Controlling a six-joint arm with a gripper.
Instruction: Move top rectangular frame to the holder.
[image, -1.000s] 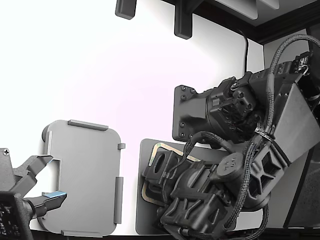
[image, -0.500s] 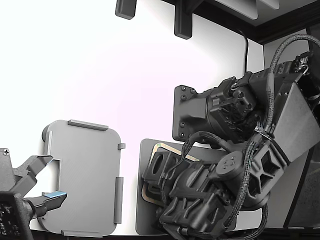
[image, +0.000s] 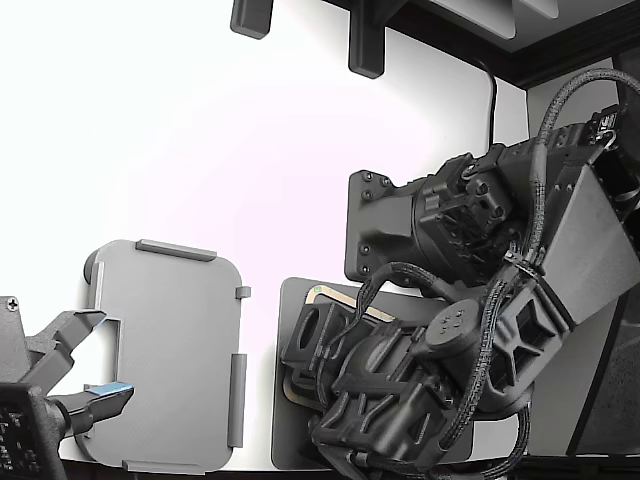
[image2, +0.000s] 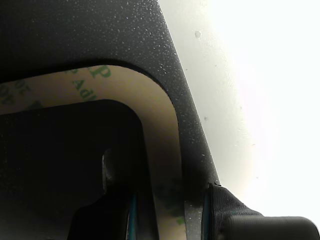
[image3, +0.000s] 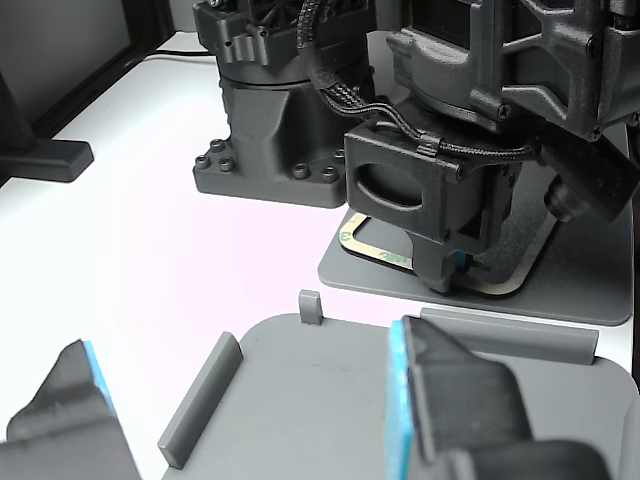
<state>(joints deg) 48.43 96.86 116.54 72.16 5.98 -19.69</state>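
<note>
The frame (image2: 150, 107), a thin tan outline with green print, lies flat on the dark mat (image: 300, 440) at the exterior view's lower right, its long axis running roughly along the mat's length. The gripper (image3: 450, 270) stands directly over the frame's near edge, low against the mat; in the wrist view one finger (image2: 112, 200) sits inside the frame's open centre and the other (image2: 235, 215) outside, at the mat's edge, so the strip lies between them. The jaws look partly open across the strip; whether they already pinch or touch it cannot be told. The holder (image: 170, 360), a light grey tray with raised edge tabs, lies apart from the mat toward the exterior view's left. A second gripper (image: 70, 380) rests open over the tray's far edge.
</note>
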